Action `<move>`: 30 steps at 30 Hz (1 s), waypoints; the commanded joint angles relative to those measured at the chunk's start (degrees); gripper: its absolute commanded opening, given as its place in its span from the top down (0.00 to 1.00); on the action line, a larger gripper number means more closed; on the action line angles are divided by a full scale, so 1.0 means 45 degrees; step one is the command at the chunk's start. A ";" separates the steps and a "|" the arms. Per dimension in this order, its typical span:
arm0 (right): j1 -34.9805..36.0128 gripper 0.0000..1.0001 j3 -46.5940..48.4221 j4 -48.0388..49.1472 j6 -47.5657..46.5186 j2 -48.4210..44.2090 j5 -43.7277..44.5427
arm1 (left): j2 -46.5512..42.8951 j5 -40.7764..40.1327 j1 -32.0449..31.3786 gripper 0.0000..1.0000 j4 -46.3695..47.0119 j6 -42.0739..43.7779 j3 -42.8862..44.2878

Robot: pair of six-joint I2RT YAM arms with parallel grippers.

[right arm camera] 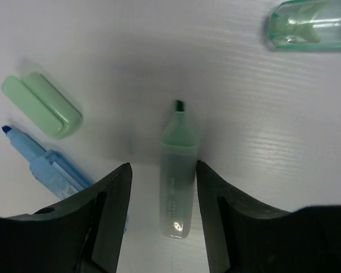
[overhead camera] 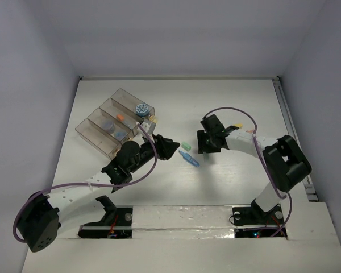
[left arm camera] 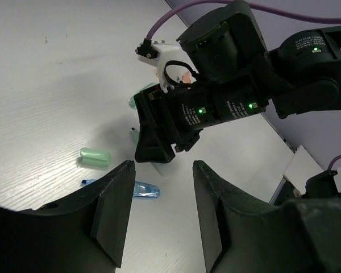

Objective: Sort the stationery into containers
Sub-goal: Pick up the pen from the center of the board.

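Here, the right gripper hangs low with its jaws spread, straddling an uncapped green highlighter that lies flat, not pinched. Off its left finger lie a pale green cap and a blue highlighter; ahead to its right is a clear green cap. Facing it across these pieces, the left gripper is spread and empty. Behind that gripper stands the row of smoky containers, with a bluish tape roll in or on one box. The table is white, the walls pale.
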 commanded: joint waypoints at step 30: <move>0.2334 0.99 -0.1935 0.8757 0.3633 -0.4545 0.0647 | 0.1976 0.1438 -0.0071 0.39 0.1269 -0.0062 0.0427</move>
